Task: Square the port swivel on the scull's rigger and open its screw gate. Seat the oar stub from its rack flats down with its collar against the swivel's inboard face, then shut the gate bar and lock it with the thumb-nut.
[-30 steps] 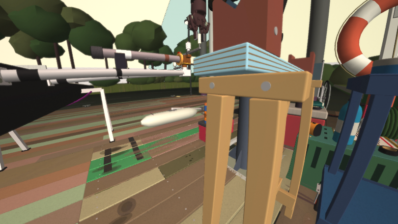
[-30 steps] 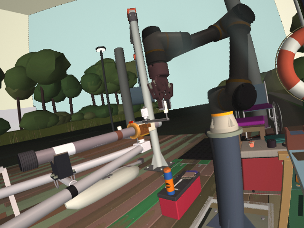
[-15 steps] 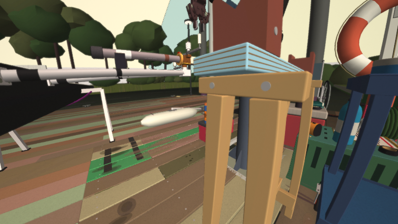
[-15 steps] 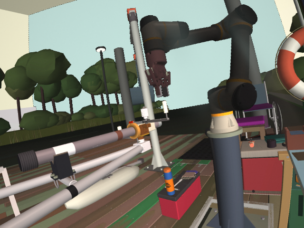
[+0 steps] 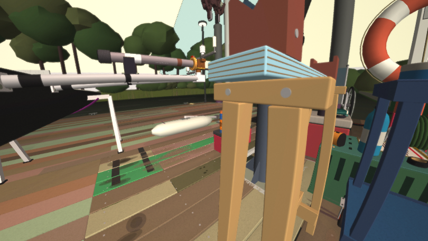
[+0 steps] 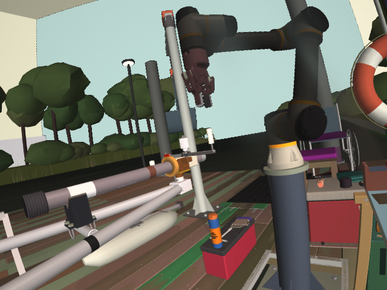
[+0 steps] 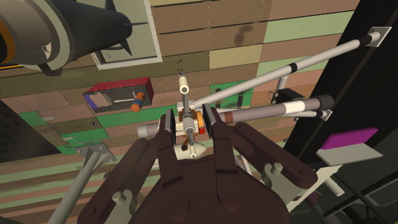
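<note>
My gripper (image 6: 203, 101) hangs high in the air, well above the swivel (image 6: 183, 164) at the outer end of the rigger (image 6: 131, 203). The oar stub (image 6: 103, 184) lies through the orange swivel, its yellow collar (image 6: 171, 166) against the swivel's face and its ribbed grip (image 6: 35, 204) toward the hull. The gate bar (image 6: 197, 153) lies level across the top of the swivel, with the knurled thumb-nut (image 7: 189, 122) on it; in the wrist camera the nut sits straight below, between my fingers (image 7: 189, 122). The gripper is partly open and holds nothing.
Behind the swivel a pale leaning pole (image 6: 181, 109) rises from a deck plate, close to my wrist. A red box (image 6: 229, 249) with an orange-and-blue cylinder (image 6: 215, 231) sits on the deck by the arm's pedestal (image 6: 289, 224). A wooden trestle (image 5: 269, 143) blocks the side camera.
</note>
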`<state>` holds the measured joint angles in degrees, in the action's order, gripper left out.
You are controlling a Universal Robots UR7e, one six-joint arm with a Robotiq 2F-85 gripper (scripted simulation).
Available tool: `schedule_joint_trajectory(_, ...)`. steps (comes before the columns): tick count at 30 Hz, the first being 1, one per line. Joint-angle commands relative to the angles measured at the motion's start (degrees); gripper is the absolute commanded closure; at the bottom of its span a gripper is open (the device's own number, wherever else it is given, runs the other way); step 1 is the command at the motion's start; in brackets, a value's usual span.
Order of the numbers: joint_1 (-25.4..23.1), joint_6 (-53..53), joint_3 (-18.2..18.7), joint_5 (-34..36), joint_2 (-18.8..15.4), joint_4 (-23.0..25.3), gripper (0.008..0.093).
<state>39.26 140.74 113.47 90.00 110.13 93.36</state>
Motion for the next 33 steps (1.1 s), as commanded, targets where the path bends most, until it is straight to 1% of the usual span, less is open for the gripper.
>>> schedule_joint_trajectory(1,0.0,0.0,0.0,0.0,0.0,0.0,0.0574)
schedule_joint_trajectory(4,0.0,0.0,-0.1,0.0,0.0,-0.1,0.0569)
schedule_joint_trajectory(8,0.0,0.0,-0.1,0.0,0.0,-0.1,0.0494)
schedule_joint_trajectory(18,0.0,0.0,-0.3,0.0,0.0,-0.3,0.0494)
schedule_joint_trajectory(23,0.0,0.0,-2.2,0.0,0.1,-2.2,0.0494)
schedule_joint_trajectory(33,0.0,-1.4,-2.2,0.0,0.1,-2.3,0.0494)
